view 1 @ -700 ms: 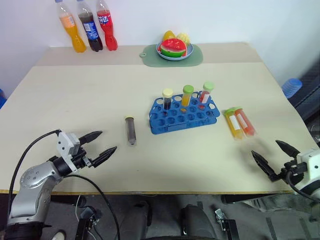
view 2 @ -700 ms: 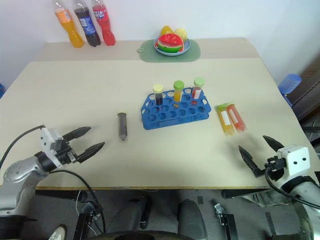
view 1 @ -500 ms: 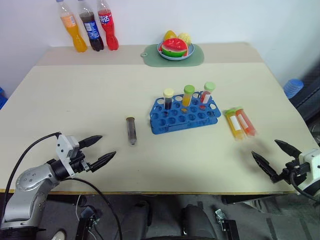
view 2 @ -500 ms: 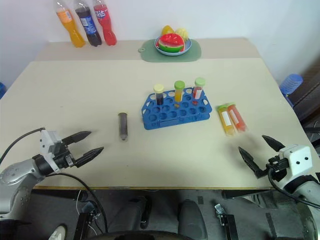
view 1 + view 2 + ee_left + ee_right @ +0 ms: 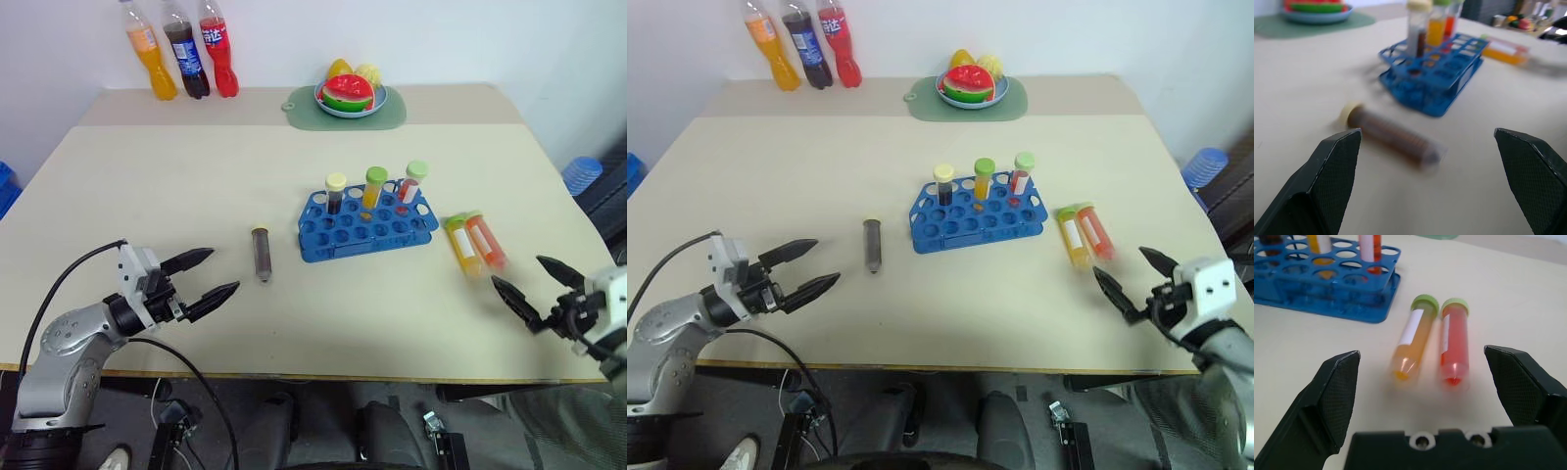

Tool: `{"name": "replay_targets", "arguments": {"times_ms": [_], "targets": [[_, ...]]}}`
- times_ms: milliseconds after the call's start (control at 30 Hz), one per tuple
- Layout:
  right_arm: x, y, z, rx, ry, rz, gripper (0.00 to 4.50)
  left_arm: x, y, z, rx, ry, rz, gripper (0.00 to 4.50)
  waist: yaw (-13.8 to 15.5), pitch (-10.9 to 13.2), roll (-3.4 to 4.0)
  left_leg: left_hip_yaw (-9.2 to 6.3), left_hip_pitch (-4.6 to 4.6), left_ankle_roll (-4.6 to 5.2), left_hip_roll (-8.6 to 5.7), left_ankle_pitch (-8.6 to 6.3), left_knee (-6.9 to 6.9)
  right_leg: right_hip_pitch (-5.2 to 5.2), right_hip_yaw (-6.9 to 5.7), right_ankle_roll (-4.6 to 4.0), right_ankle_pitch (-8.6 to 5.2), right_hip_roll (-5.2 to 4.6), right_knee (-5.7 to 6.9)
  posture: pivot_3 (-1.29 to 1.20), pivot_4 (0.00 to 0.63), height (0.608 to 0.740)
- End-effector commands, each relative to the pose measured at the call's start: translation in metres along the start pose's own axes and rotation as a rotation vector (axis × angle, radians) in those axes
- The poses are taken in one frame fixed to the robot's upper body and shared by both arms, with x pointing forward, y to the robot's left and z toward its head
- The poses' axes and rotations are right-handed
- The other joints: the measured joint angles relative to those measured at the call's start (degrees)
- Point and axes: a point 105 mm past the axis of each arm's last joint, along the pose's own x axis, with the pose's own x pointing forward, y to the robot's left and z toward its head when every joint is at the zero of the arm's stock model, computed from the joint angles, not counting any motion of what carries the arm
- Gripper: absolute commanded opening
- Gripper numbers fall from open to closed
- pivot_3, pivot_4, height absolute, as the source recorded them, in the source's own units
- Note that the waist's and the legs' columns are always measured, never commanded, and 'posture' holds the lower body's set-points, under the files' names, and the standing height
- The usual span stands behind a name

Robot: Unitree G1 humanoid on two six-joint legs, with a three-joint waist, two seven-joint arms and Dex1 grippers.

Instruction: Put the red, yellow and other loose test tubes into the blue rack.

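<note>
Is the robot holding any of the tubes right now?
No. Both tools are open and empty: the left tool is short of the dark tube, the right tool short of the yellow tube.

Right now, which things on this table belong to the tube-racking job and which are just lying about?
Job:
- blue rack, three tubes standing in it
- dark tube, lying loose
- yellow tube and red tube, lying side by side

Lying about:
- three soda bottles
- fruit plate on a green mat
</note>
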Motion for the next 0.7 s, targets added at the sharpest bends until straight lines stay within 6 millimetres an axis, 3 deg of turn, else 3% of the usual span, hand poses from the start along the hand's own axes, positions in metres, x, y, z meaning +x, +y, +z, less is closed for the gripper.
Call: {"name": "replay_targets", "arguments": {"times_ms": [33, 200, 367, 700], "targets": [[0.021, -0.016, 0.012, 0.011, 0.059, 0.017, 4.5, 0.012, -0.009, 0.009, 0.01, -0.034, -0.066, 4.46, -0.21, 0.0, 0.01, 0.02, 0.0, 0.01, 0.0, 0.0, 0.0, 0.0, 0.0, 0.0, 0.0, 0.0, 0.0, 0.0, 0.15, 0.74], [0.061, -0.039, 0.033, 0.063, 0.152, 0.038, 4.5, 0.021, -0.016, 0.011, 0.008, -0.046, -0.109, 4.46, -0.39, 0.14, 0.08, 0.09, -0.01, 0.06, 0.02, -0.02, -0.03, -0.04, -0.01, 0.15, 0.08, 0.02, 0.01, 0.0, 0.15, 0.74], [0.083, -0.044, 0.042, 0.068, 0.258, 0.09, 4.5, 0.023, -0.023, 0.013, -0.002, -0.06, -0.119, 4.46, -0.13, 0.19, 0.09, 0.08, -0.23, 0.08, 0.01, -0.03, 0.01, -0.19, -0.05, 0.22, 0.12, 0.01, 0.01, 0.0, 0.15, 0.74], [0.105, -0.056, 0.021, 0.1, 0.44, 0.099, 4.5, 0.01, -0.032, 0.01, -0.022, -0.049, -0.067, 4.46, -0.42, 0.19, 0.1, 0.09, -0.67, 0.08, -0.03, -0.02, 0.24, -0.53, -0.08, 0.31, 0.17, -0.01, 0.04, 0.0, 0.15, 0.74]]}}
